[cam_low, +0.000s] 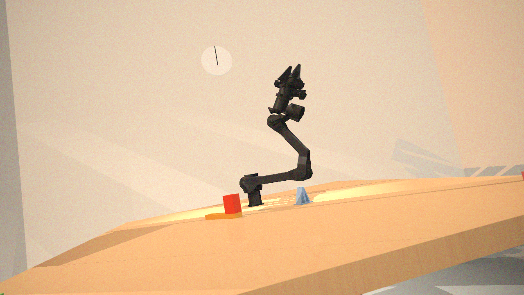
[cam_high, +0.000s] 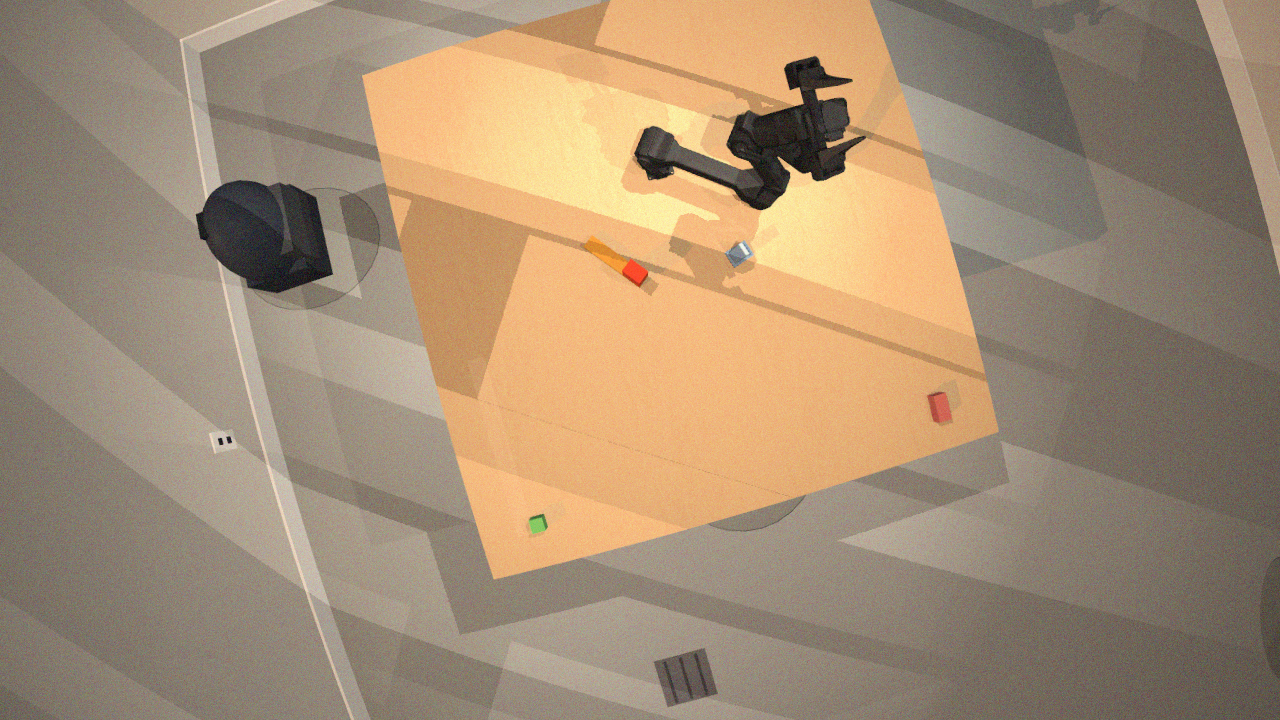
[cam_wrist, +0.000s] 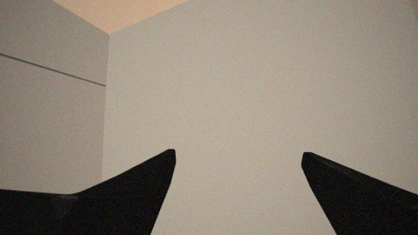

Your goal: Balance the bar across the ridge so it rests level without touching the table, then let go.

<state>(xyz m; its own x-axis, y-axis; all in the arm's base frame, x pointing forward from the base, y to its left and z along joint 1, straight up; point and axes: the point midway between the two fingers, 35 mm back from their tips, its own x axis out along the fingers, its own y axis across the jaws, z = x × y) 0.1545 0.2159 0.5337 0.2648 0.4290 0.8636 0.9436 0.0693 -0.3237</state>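
One orange bar (cam_high: 605,255) (cam_low: 216,216) is lying flat on the table (cam_high: 716,385) (cam_low: 256,249), a red block (cam_high: 634,272) (cam_low: 231,203) weighting one end, probably stiff and best gripped near that end, while the spread, unladen gripper (cam_high: 857,109) (cam_low: 294,65) (cam_wrist: 238,156) is pointing upward, well apart from the pale-blue ridge (cam_high: 745,251) (cam_low: 301,196).

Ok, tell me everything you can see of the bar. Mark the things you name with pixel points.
The bar (cam_high: 605,256) (cam_low: 216,216) is a flat, straight, orange strip, its material unclear. It lies on the wooden table (cam_high: 716,385) (cam_low: 256,249), off the pale blue-grey ridge (cam_high: 739,254) (cam_low: 301,196). A bright red block (cam_high: 634,272) (cam_low: 231,203) stands at one end of it, the end nearer the ridge; the other end is bare. The open hand (cam_high: 857,109) (cam_low: 294,66) (cam_wrist: 238,156) is well above, not touching it.
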